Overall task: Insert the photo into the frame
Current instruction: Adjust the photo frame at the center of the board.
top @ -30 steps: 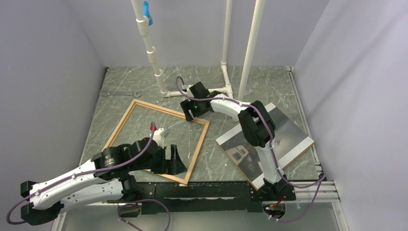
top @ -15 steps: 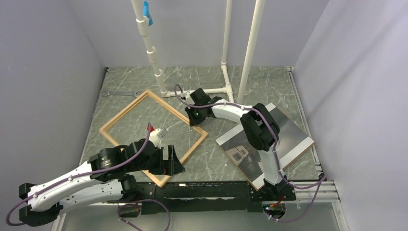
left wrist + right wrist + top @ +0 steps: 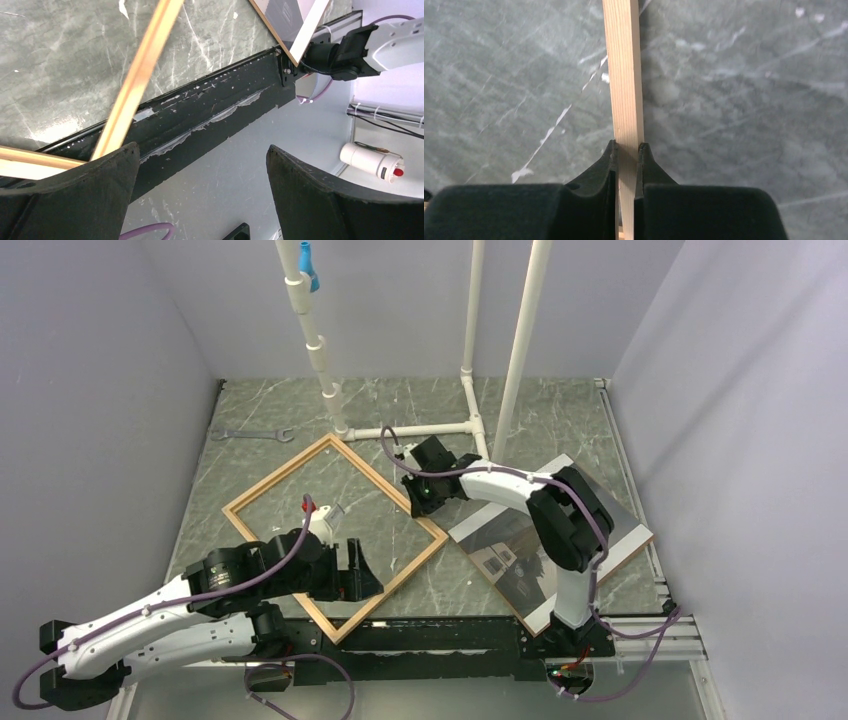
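The frame (image 3: 282, 473), thin light wooden strips, lies on the table as a diamond. My right gripper (image 3: 421, 497) is shut on its far-right strip; in the right wrist view the strip (image 3: 624, 75) runs up from between the closed jaws (image 3: 626, 147). My left gripper (image 3: 364, 574) hangs open over the frame's near-right strip with nothing between its fingers; its wrist view shows that strip (image 3: 135, 80) beside the left finger (image 3: 75, 190). The photo (image 3: 610, 525), a dark grey landscape, lies face up at the right, partly hidden under the right arm.
A white pipe structure (image 3: 415, 428) stands at the back, with a blue clip (image 3: 305, 260) high on one pipe. A wrench (image 3: 250, 434) lies at the back left. A black rail (image 3: 430, 635) runs along the table's near edge. Grey walls close in both sides.
My right gripper has shut on the frame's strip and pulled it nearer and rightward. The frame has turned clockwise into a diamond. The left gripper has stayed open and barely moved.
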